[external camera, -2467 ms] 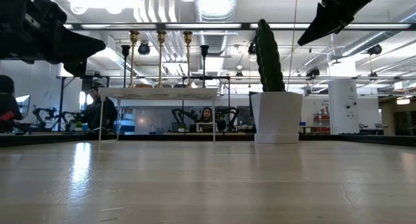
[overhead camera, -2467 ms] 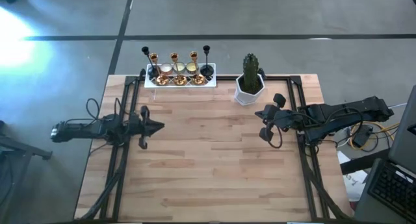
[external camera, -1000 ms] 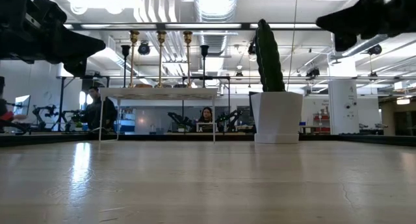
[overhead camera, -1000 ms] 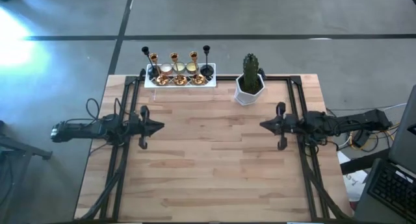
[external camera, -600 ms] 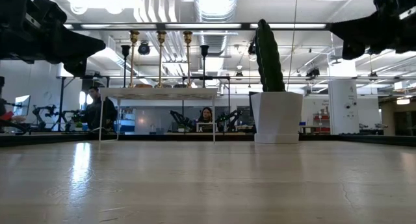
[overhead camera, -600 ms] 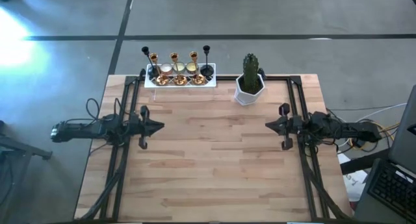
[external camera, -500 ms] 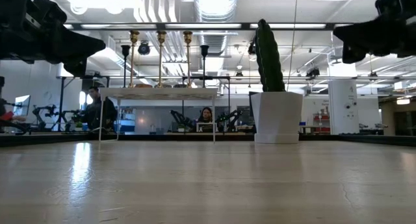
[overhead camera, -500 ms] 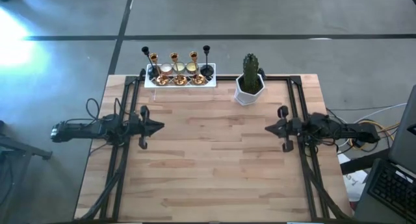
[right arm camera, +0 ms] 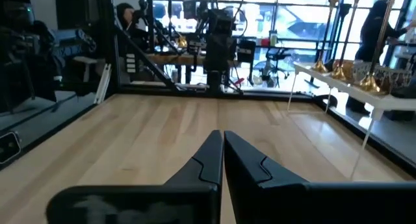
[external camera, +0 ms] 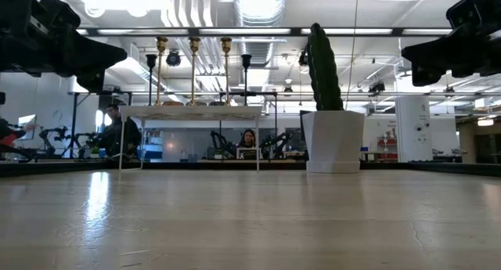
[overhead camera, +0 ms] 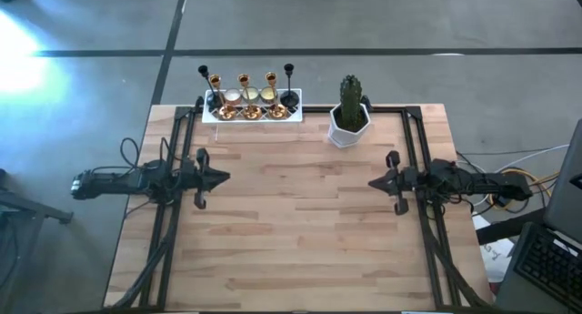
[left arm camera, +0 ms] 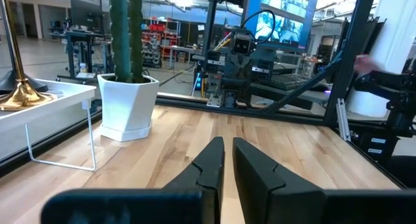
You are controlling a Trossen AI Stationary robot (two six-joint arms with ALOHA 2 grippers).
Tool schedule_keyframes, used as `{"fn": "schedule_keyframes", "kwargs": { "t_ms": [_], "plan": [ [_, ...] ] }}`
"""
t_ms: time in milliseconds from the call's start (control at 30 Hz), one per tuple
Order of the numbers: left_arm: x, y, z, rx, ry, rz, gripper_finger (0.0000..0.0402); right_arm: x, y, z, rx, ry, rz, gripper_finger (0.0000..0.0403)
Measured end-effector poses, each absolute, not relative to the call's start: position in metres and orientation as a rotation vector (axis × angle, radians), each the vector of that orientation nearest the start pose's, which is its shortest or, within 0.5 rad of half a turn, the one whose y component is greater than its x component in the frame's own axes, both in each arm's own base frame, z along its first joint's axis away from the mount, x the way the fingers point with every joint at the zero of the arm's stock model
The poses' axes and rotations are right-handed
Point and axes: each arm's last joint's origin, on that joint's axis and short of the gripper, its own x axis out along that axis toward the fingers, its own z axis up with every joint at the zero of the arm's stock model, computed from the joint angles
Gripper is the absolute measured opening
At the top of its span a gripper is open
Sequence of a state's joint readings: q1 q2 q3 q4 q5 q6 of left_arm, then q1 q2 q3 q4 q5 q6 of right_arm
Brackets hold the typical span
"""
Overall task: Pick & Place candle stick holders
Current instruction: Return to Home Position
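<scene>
**Gold and black holders all on the tray, both arms empty at the sides**

Gold stemmed holders (overhead camera: 244, 81), three in a row, stand upright on the white lattice tray (overhead camera: 253, 116) at the table's far edge, left of centre. One slim black holder (overhead camera: 203, 73) sits at the tray's left end and another at its right end. The low cream-gold cups (overhead camera: 251, 96) sit among the stems. No holder is on the wooden table (overhead camera: 291, 232) itself. The cactus pot (overhead camera: 349, 123) stands just right of the tray, apart from it.

The left gripper (overhead camera: 221, 177) hovers over the left side of the table, well apart from the tray. Its fingers are drawn almost together and hold nothing. The right gripper (overhead camera: 373, 181) mirrors it on the right side, with its tips meeting and nothing held.

The placing looks finished, and the step in hand is likely parking the arms at home. The next move seems to need only a small settle of the right arm, with no grasp.

The high view shows the cups and the whole layout. The low view hides the cups but shows the tray raised on thin legs, with the stems straight. Each wrist view confirms that its own claw is empty, which the high view cannot settle.
</scene>
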State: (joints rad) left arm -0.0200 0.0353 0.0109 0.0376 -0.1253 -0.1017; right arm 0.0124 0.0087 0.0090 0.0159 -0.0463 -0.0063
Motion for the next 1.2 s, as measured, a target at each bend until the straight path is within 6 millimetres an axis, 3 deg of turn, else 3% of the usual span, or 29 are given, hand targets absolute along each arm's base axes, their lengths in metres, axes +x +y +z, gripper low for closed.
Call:
{"fn": "schedule_keyframes", "kwargs": {
  "t_ms": [1200],
  "plan": [
    [0.0990, 0.0018, 0.1680, -0.102, -0.016, 0.108, 0.0037, 0.0993, 0.0026, 0.1653, -0.001, 0.011, 0.058, 0.0008]
  ]
}}
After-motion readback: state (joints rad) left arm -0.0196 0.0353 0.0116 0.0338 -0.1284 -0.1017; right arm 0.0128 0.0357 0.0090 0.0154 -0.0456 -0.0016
